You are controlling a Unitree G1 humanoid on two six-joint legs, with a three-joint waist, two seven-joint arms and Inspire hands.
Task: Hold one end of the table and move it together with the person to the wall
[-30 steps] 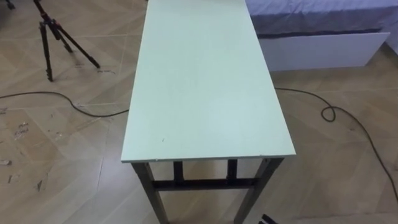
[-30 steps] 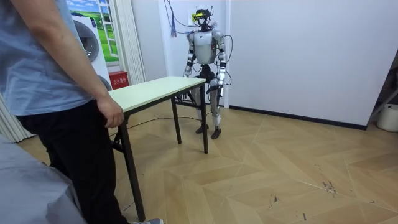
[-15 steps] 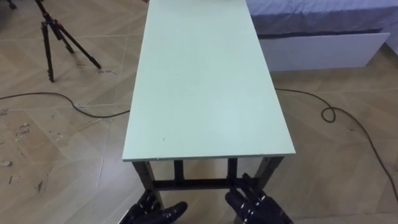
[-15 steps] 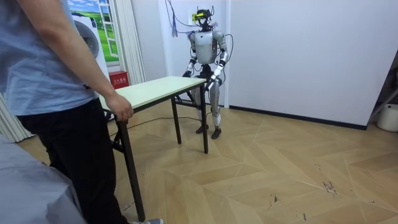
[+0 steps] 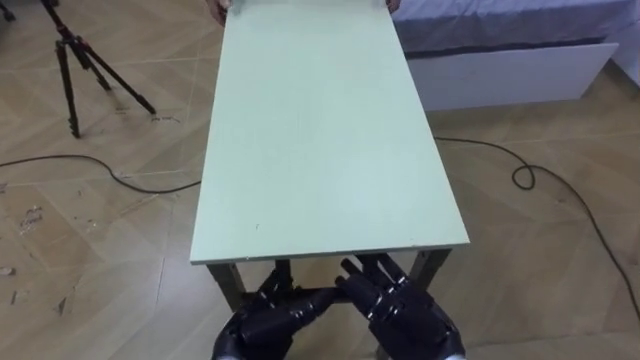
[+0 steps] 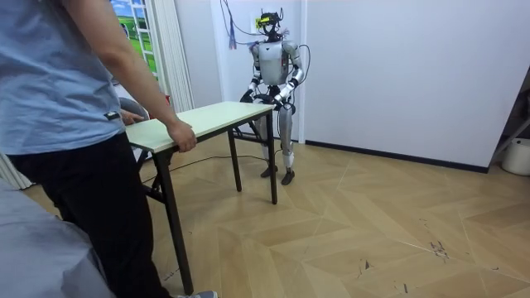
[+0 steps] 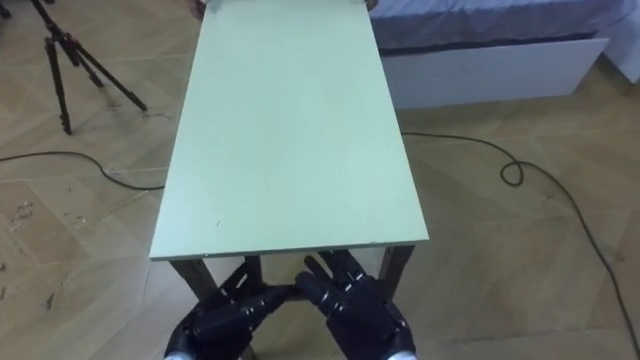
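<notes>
The table (image 5: 330,130) is standing, its near edge just above spread, empty fingers of left hand (image 5: 268,318) and right hand (image 5: 405,312); the person (image 6: 74,108) lifting now could be tipping it.

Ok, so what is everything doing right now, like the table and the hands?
table: standing on its legs on the floor.
left hand: open, low at the table's near end, fingers pointing under the top.
right hand: open, beside the left hand, fingers reaching toward the table's edge.
person's hand: gripping the table's far end.
tripod: standing, legs spread.
cable: lying loose on the floor.
</notes>
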